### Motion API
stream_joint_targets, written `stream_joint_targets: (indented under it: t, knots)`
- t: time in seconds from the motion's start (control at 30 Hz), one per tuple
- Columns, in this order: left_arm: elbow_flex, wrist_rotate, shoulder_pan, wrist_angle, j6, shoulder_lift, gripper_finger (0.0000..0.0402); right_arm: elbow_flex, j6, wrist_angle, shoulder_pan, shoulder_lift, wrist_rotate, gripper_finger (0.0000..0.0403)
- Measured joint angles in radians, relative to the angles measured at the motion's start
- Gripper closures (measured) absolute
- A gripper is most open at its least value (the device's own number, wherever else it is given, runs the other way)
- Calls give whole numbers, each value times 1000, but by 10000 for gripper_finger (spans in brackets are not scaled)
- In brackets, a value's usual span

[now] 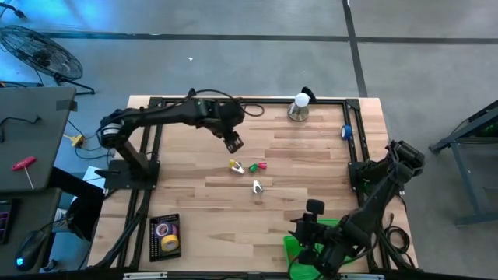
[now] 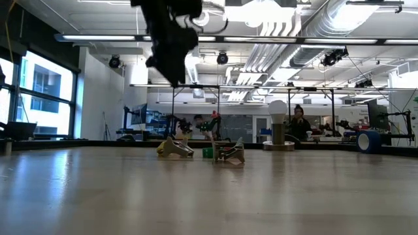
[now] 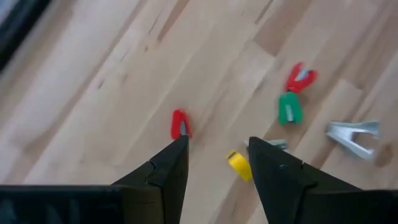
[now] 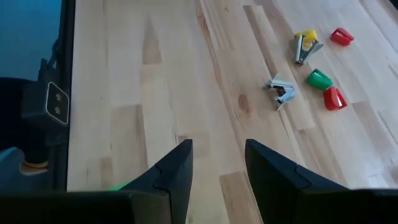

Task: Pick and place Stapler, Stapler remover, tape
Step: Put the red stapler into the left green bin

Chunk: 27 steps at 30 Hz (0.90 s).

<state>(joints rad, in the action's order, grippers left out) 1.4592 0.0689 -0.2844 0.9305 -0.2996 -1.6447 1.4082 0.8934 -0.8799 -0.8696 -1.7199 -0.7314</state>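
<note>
Several small claw-shaped staple removers lie mid-table: a yellow one (image 1: 236,166), a green one (image 1: 253,166), a red one (image 1: 263,165) and a silver one (image 1: 257,187). The left wrist view shows a second red one (image 3: 180,123) just ahead of my fingers, beside the yellow one (image 3: 238,165). My left gripper (image 1: 232,141) (image 3: 217,149) hangs open above the table, just far of this cluster. Tape rolls (image 1: 165,236) lie in a black tray at the near left. My right gripper (image 1: 313,208) (image 4: 217,155) waits part shut at the near right. I can make out no stapler.
A green bin (image 1: 298,250) sits at the near edge under the right arm. A bulb-shaped object (image 1: 300,106) stands at the far edge and a blue roll (image 1: 346,132) lies at the far right. Bare wood lies between the cluster and the tray.
</note>
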Motion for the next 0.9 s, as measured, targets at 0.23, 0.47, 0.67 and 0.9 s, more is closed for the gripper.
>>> stream_joint_targets:
  t: [0.23, 0.47, 0.67, 0.9]
  knots:
    - [-176, -87, -101, -186, 29, 0, 241, 0, 26, -3, -18, 0, -17, 265]
    - [-242, -131, -114, -298, 33, -22, 241, 0, 27, -3, -21, 0, -39, 265]
    - [-242, -141, -95, -300, 30, -68, 241, 0, 33, -8, -21, 0, -46, 265]
    - [-242, -146, -72, -300, 33, -135, 241, 0, 34, -11, -21, 0, -48, 265]
